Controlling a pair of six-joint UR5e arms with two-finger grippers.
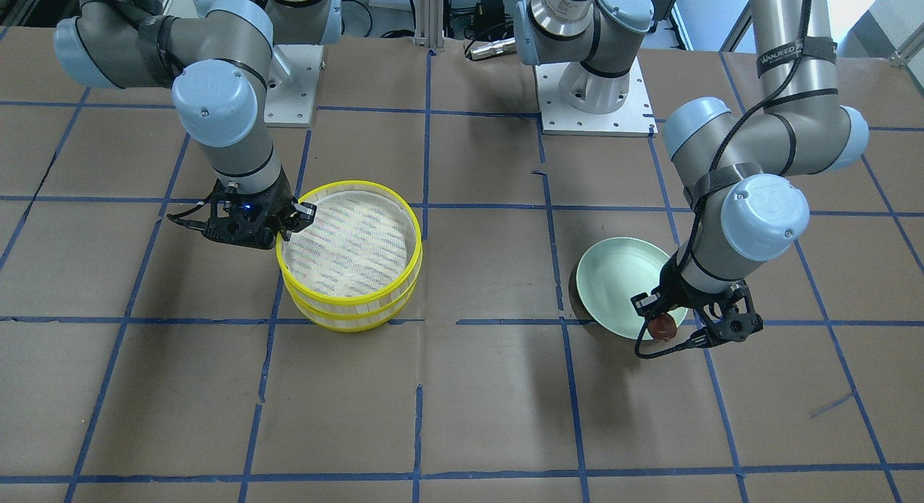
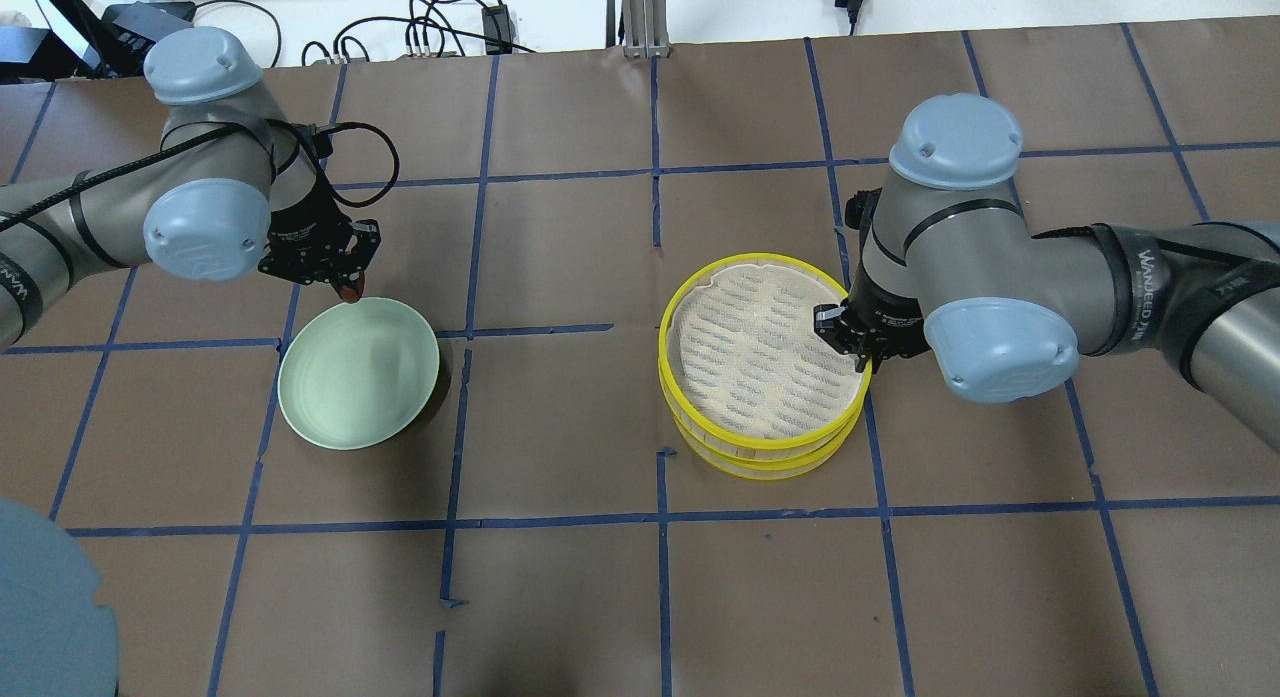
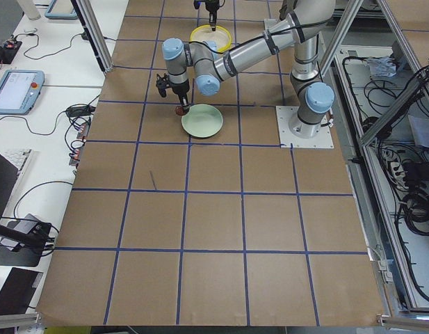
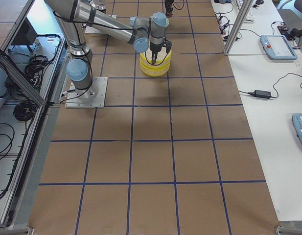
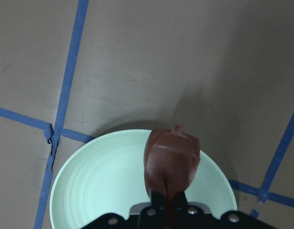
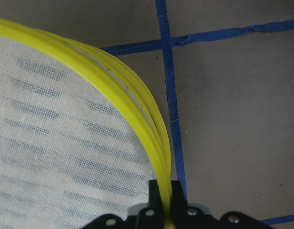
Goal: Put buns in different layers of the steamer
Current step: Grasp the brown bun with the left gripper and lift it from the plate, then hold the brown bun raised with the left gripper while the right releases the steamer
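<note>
**Figure. Two-arm bun transfer, seen with one bun in hand.** All positions are given from the steamer stack.

The stack is made of the upper steamer layer (image 2: 760,260) resting on the lower steamer layer (image 2: 762,468). The two are slightly out of line, so both yellow rims show. The upper layer's slatted, cloth-lined base is bare.

The right gripper (image 2: 850,342) stands at the stack's edge on the robot's right. Its fingers are closed across the upper layer's yellow rim, which passes between them in the right wrist view (image 6: 165,191). This pinch on the rim looks meant for lifting or steadying that layer, so that each bun gets a level of its own. Whether the layer has left the one below cannot be told.

The pale green plate (image 2: 340,387) lies well apart from the stack, on the robot's left of it, on the paper-covered table (image 2: 560,597). There the left gripper (image 2: 345,282) is clamped on the dark reddish-brown bun (image 5: 171,160). The bun hangs over the plate's rim on the side away from the robot. It is held from above, end down, which would let it drop into a tray without the fingers meeting the wall.

The rest of the plate is bare. The white bun appears in no view (it may sit hidden in the lower layer, but nothing shows this).

Judged stage: the carry toward the stack has not yet begun.
</note>
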